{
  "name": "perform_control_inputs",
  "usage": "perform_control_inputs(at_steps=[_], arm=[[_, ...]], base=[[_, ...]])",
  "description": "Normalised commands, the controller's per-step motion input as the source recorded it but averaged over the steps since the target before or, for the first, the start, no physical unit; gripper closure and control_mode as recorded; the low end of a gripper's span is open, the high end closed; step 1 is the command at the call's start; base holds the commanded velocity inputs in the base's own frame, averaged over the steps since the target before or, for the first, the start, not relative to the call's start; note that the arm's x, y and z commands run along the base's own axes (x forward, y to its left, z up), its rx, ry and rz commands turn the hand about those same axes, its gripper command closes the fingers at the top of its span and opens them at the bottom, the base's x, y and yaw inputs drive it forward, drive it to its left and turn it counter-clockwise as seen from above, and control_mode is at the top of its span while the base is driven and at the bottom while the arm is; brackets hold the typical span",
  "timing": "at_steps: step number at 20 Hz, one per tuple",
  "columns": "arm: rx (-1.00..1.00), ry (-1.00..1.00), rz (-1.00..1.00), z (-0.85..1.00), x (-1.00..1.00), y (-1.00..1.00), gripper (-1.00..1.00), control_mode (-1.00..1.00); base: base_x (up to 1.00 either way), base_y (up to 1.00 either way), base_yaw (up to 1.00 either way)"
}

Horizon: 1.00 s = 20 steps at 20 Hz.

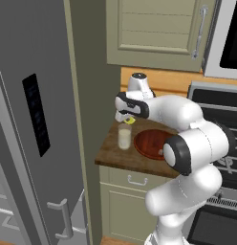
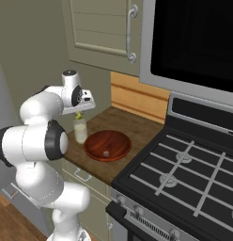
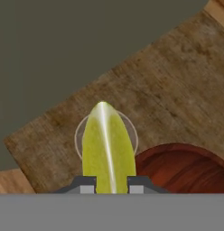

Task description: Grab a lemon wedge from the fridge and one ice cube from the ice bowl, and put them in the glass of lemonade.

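Poised right above the glass of lemonade (image 1: 123, 138), the gripper (image 1: 129, 119) pinching the lemon wedge (image 3: 108, 149) between its two fingertips (image 3: 85, 184) — jaws narrowed onto the yellow flesh, one tip on each flank. Seen along the hand, wedge pointing straight down over the clear round rim of the glass (image 3: 79, 135), pale ridge running up its middle, rim ringing it on both sides. From the left base camera, just a sliver of yellow (image 1: 130, 121) peeking out under the dark wrist, sitting above the tumbler's mouth; whether it touches the rim, impossible to say from here. From the right base camera, same story: wedge (image 2: 79, 116) tucked under the hand, glass (image 2: 80, 130) directly beneath, pale whitish liquid inside.

Just beside the glass, on the stove side — the ice bowl (image 2: 107, 145), shallow, reddish-brown, resting on the wooden counter (image 2: 137, 127), a small pale cube (image 2: 106, 152) lying near its middle. Bowl's curved edge (image 3: 181, 164) also showing in the hand view, close to the glass.

Off to the left, the fridge (image 1: 29, 134) with its black panel (image 1: 36, 114) and a bar handle low down (image 1: 63, 217). To the right, the stove (image 2: 184, 174) with its grates; beige cabinet (image 1: 158, 28) overhead.
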Motion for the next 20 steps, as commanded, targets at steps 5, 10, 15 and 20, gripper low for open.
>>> perform_control_inputs(at_steps=[5,10,15,20], arm=[[0.0,0.0,0.0,-0.16,0.06,0.0,1.0,-1.0],[-0.05,0.03,0.0,0.06,0.09,0.06,1.0,-1.0],[-0.04,0.02,0.0,0.01,0.14,0.22,1.0,-1.0],[-0.01,0.01,0.0,-0.04,0.09,0.13,1.0,-1.0]], base=[[0.0,0.0,0.0],[0.0,0.0,0.0],[0.0,0.0,0.0],[0.0,0.0,0.0]])
